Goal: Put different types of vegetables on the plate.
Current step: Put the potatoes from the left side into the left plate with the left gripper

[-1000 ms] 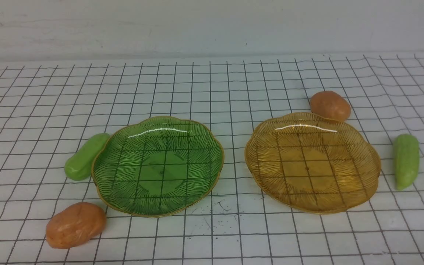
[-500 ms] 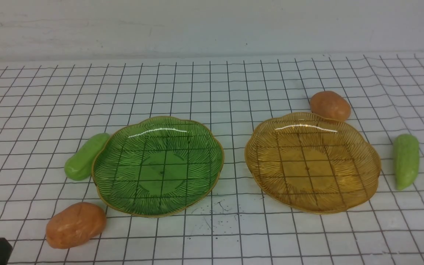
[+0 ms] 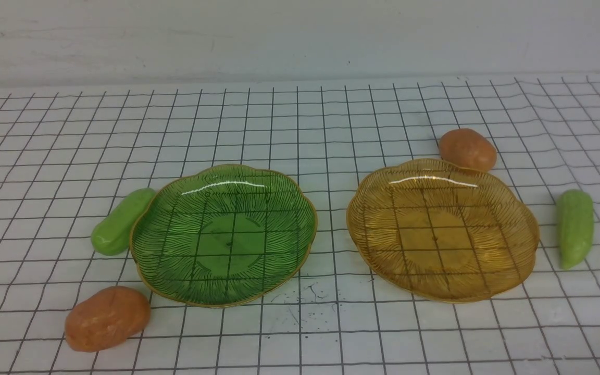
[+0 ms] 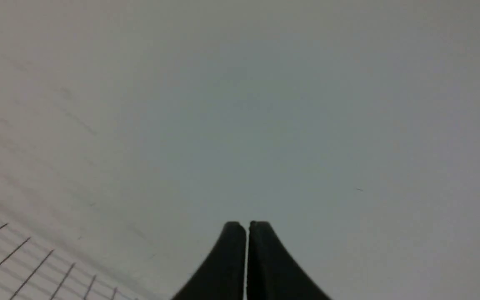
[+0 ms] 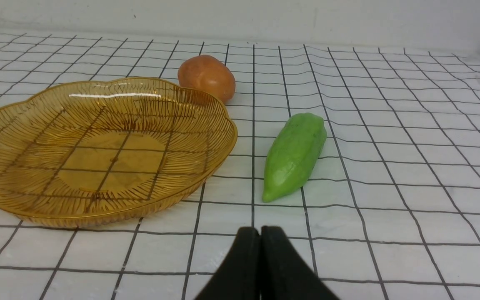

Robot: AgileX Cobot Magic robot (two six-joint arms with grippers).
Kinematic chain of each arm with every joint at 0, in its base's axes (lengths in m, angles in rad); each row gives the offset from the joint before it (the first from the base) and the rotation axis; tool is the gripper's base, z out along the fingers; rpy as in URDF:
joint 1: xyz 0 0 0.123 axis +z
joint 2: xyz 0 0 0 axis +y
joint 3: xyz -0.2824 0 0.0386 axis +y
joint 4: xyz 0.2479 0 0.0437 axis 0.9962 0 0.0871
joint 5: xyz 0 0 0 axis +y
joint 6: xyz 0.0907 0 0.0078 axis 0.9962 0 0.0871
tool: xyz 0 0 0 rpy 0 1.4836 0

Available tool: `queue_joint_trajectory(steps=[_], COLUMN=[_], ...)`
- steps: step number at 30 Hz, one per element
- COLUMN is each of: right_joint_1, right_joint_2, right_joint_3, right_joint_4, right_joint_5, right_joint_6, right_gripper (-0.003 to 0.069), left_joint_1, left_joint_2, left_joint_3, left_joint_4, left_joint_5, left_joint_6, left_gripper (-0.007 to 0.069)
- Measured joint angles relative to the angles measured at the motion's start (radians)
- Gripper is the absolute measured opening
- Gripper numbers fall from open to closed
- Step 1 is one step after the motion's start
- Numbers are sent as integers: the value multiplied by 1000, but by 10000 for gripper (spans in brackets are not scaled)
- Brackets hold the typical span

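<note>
change: black bit (the left tool, I think) had slipped back out of the front view; nothing else moved | task: not begun, green plate and yellow plate had no food | left tool: pressed together, held nothing | right tool: pressed together, held nothing; green vegetable lay just ahead of it, orange vegetable farther ahead

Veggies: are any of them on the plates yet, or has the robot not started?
Nothing looks done yet: the green plate and the amber plate are both empty. In hand: nothing; the left gripper and right gripper are shut and empty. Left to do: everything. The left cucumber and left potato lie beside the green plate, the right potato and right cucumber beside the amber one.
</note>
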Motion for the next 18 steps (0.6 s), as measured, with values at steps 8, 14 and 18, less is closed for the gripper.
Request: queue_joint_trajectory(steps=[8,14,18], right_joint_1=[0,0,0], right_joint_2=[0,0,0], right_joint_3=[4,4,4], right_joint_4=[320,752,961], right_joint_5=[-141,-262,-301], right_joint_6=[79,230,235], right_gripper=[-14,-14,-14], left_joint_1=[0,0,0], left_joint_2=[390,831,1058], left_joint_3=[-424,-656,-759], left_joint_4=[199,373,402], left_joint_5=[682,1117,1206], left_joint_6=[8,74,154], left_gripper=[-8,-8,-8])
